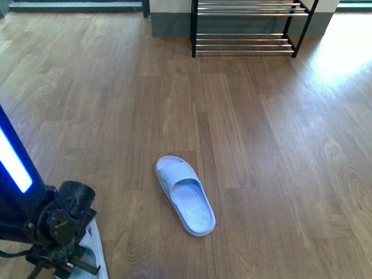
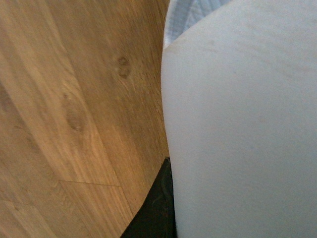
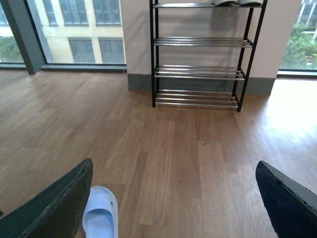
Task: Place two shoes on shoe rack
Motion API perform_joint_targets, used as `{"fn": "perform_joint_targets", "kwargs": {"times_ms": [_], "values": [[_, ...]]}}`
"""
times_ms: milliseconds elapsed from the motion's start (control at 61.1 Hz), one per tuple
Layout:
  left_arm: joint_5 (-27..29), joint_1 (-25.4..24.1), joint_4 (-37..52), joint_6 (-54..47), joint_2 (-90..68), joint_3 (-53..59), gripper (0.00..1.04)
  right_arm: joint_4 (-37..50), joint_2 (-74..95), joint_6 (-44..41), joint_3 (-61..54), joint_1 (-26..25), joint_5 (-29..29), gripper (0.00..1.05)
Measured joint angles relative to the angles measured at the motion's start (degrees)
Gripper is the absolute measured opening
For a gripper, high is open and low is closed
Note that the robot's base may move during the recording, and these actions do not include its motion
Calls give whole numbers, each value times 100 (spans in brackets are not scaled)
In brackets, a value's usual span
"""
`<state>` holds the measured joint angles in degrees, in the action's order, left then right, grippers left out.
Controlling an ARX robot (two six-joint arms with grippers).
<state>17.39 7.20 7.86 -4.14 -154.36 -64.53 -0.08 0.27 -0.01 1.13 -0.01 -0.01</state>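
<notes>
One pale-blue slide (image 1: 185, 195) lies flat on the wood floor, toe pointing away and to the left. My left gripper (image 1: 74, 256) is low at the near left, shut on the other pale-blue slide (image 1: 94, 249), whose pale strap (image 2: 237, 129) fills much of the left wrist view beside one dark finger (image 2: 157, 208). The shoe rack (image 1: 247, 40) stands against the far wall, its lower chrome shelves bare. My right gripper (image 3: 173, 208) is open above the floor, facing the shoe rack (image 3: 198, 74), with the lying slide (image 3: 100, 215) by its finger (image 3: 59, 208). That gripper is out of the front view.
Grey shoe soles (image 3: 237, 2) show on the rack's top shelf at the picture's edge. Wood floor (image 1: 244, 133) stretches between the slide and the rack. Large windows (image 3: 74, 29) and a dark post (image 3: 20, 34) line the far wall left of the rack.
</notes>
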Motion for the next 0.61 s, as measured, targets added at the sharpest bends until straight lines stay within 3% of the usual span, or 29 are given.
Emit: {"fn": "perform_joint_targets", "kwargs": {"times_ms": [213,360,606], "values": [[-87,-114,52,140,2616,1202,2,0,0,0,0,0,2,95],[313,-219,455,-87,4454,2232,2,0,0,0,0,0,2,95],[1812,-341,2022,-726,7674,4581,2,0,0,0,0,0,2,95]]}}
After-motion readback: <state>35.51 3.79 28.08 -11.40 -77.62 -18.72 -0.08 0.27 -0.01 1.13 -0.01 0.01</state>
